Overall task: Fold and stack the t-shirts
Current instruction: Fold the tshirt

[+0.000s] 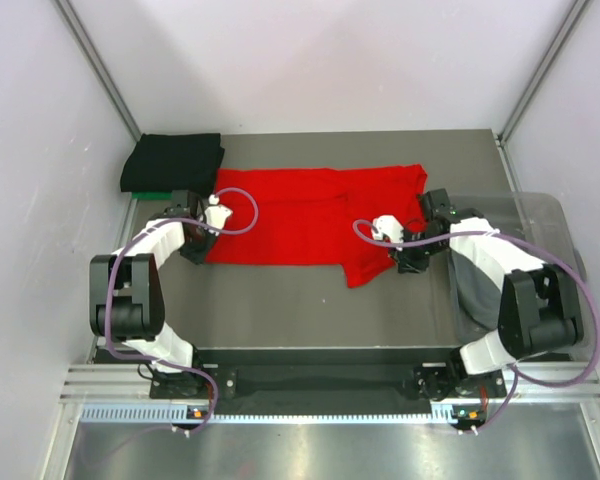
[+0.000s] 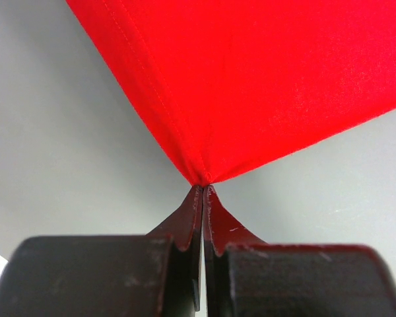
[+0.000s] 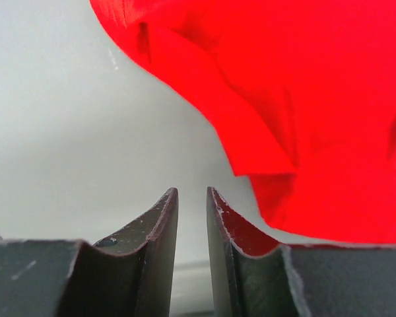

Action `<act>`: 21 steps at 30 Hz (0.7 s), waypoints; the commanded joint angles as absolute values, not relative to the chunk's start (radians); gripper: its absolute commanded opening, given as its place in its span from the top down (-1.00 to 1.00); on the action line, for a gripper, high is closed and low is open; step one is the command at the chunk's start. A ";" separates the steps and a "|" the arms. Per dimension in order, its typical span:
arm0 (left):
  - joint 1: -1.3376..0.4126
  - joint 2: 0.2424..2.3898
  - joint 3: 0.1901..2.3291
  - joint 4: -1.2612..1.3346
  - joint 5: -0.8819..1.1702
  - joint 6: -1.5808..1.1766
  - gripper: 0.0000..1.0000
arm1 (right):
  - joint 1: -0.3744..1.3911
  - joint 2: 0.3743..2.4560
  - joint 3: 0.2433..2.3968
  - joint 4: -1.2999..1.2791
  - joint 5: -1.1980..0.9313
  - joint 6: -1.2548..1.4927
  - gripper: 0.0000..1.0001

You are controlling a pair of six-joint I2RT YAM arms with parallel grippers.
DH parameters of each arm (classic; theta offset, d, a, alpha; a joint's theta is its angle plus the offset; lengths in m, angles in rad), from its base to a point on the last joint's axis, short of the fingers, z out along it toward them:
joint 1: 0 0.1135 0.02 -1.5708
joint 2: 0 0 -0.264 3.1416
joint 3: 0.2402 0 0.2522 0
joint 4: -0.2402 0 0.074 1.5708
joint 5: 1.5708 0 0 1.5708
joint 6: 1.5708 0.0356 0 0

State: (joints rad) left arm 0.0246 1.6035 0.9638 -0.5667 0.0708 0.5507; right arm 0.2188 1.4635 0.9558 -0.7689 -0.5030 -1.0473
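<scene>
Red t-shirt (image 1: 310, 215) is spread across the middle of the table (image 1: 280, 300). The left gripper (image 2: 203, 188) has its jaws pinched tight on a hemmed corner at the shirt's left end. The right gripper (image 3: 192, 195) is open just a sliver, with nothing between the fingers and red cloth just ahead. The black t-shirt (image 1: 172, 160) sits folded in the far left corner, with a green one (image 1: 145, 191) peeking out underneath.

I count one red t-shirt (image 1: 300, 215), one black t-shirt (image 1: 172, 160), one green t-shirt (image 1: 145, 192) (a sliver) and one grey t-shirt (image 1: 472, 295). One bin (image 1: 555, 205).
</scene>
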 commanded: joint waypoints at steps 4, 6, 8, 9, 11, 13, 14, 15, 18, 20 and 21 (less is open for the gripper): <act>0.029 1.598 0.965 -0.542 0.071 0.546 1.00 | 0.219 1.595 1.052 -0.790 -0.558 -1.042 0.46; 0.029 1.598 0.962 -0.540 0.069 0.548 1.00 | 0.221 1.640 1.072 -0.798 -0.561 -1.034 0.46; 0.029 1.597 0.960 -0.537 0.069 0.548 1.00 | 0.221 1.660 1.086 -0.790 -0.566 -1.029 0.46; 0.029 1.598 0.959 -0.537 0.068 0.548 1.00 | 0.221 1.661 1.086 -0.782 -0.568 -1.019 0.46; 0.029 1.600 0.957 -0.537 0.067 0.548 1.00 | 0.221 1.664 1.088 -0.750 -0.560 -1.003 0.45; 0.029 1.603 0.956 -0.537 0.071 0.546 1.00 | 0.219 1.669 1.092 -0.727 -0.549 -0.986 0.43; 0.028 1.603 0.954 -0.535 0.071 0.546 1.00 | 0.221 1.678 1.094 -0.724 -0.543 -0.985 0.42; 0.029 1.603 0.953 -0.535 0.071 0.548 1.00 | 0.222 1.683 1.095 -0.721 -0.542 -0.980 0.41; 0.029 1.605 0.950 -0.532 0.072 0.546 1.00 | 0.219 1.698 1.101 -0.710 -0.532 -0.966 0.39; 0.029 1.605 0.945 -0.532 0.074 0.543 1.00 | 0.219 1.704 1.100 -0.695 -0.526 -0.953 0.39; 0.029 1.605 0.942 -0.531 0.074 0.543 1.00 | 0.219 1.706 1.097 -0.678 -0.523 -0.948 0.39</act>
State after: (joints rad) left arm 0.0246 1.6039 0.9531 -0.5522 0.0704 0.5488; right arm 0.2188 1.6978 1.0611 -0.7300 -0.5060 -0.9699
